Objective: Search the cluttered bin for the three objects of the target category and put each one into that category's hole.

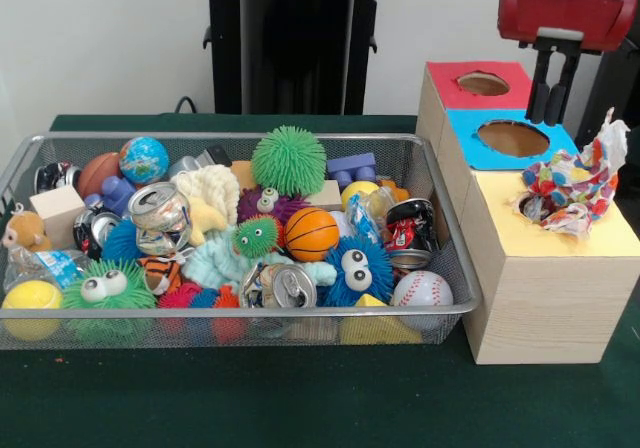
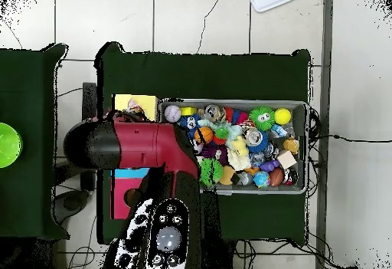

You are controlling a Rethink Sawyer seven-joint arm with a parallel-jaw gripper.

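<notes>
Baseball (image 1: 422,289), crushed cans (image 1: 288,286): wire bin (image 1: 440,218), full. Crumpled wrapper (image 1: 572,190) atop box's yellow panel (image 1: 560,230), 3 o'clock. Gripper (image 1: 552,96) over blue hole (image 1: 513,138), fingers together, empty. Sorting barely begun, apparently.

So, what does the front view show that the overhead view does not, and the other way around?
Only the front view shows the black tool hanging above the round hole in the blue panel, and the hole in the red panel.

Only the overhead view shows the bright green round object on the separate dark table and the white tiled floor.

Both show the wire mesh bin full of toys, balls and cans, and the wooden box.
</notes>
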